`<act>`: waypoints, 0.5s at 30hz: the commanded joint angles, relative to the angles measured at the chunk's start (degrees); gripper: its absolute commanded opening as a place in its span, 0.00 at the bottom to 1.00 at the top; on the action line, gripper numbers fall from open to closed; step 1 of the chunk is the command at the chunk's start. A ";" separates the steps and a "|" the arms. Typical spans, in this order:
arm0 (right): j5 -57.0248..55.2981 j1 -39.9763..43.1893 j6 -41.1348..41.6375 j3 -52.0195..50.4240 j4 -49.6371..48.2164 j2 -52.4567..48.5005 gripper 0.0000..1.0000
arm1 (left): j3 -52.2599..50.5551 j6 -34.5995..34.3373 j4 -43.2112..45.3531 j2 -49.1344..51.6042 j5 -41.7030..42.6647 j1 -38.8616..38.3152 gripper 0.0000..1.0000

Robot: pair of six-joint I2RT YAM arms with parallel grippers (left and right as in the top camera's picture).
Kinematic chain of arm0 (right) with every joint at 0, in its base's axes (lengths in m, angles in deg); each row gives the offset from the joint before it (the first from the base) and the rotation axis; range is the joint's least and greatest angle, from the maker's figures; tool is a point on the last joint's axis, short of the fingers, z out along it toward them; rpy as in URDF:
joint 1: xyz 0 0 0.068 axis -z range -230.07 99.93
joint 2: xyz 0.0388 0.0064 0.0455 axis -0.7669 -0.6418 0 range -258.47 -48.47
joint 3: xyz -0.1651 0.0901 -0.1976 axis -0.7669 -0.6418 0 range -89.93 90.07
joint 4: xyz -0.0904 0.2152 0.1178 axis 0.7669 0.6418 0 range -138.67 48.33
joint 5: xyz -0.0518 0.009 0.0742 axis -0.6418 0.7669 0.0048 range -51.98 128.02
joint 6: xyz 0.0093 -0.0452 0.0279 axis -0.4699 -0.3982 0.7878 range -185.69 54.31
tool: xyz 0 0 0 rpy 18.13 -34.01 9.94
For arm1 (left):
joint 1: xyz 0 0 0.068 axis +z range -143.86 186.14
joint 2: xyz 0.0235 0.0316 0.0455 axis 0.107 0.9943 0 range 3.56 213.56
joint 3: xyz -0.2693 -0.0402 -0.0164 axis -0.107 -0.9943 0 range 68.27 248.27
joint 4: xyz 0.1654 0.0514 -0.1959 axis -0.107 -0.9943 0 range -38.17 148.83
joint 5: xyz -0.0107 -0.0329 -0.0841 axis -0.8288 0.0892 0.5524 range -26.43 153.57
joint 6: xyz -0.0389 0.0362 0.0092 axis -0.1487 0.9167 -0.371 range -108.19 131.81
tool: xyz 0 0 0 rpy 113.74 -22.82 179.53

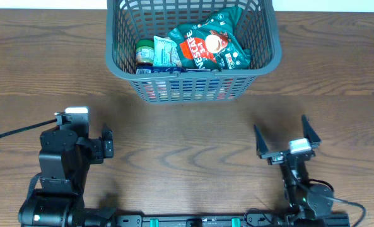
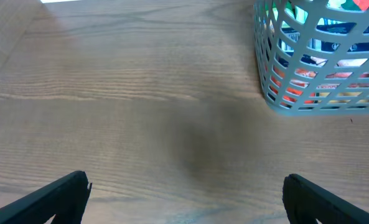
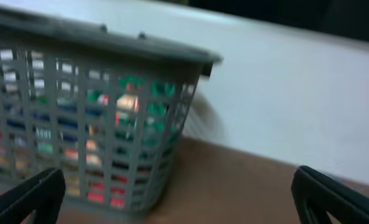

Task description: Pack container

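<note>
Container (image 1: 193, 87) sits far-centre on the table (image 1: 187, 164), holding a green Nescafe bag (image 1: 212, 44) and a jar (image 1: 144, 53) (other packets too). Left gripper (image 2: 185, 180) and right gripper (image 1: 279, 124) are both spread wide and empty, well apart from it.

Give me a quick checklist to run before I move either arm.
1. The left hand open and empty: ok.
2. The right hand open and empty: ok.
3. Both hands apart from the basket: ok.
4. The basket upright on the table: ok.
5. The coffee bag, pouch and jar inside the basket: ok.
6. What lies under the coffee bag: cannot tell.
</note>
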 commanded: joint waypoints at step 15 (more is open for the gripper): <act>1.27 2.08 1.77 -0.90 10.25 0.66 0.99 | -0.09 -0.92 0.04 0.13 -0.68 0.22 0.99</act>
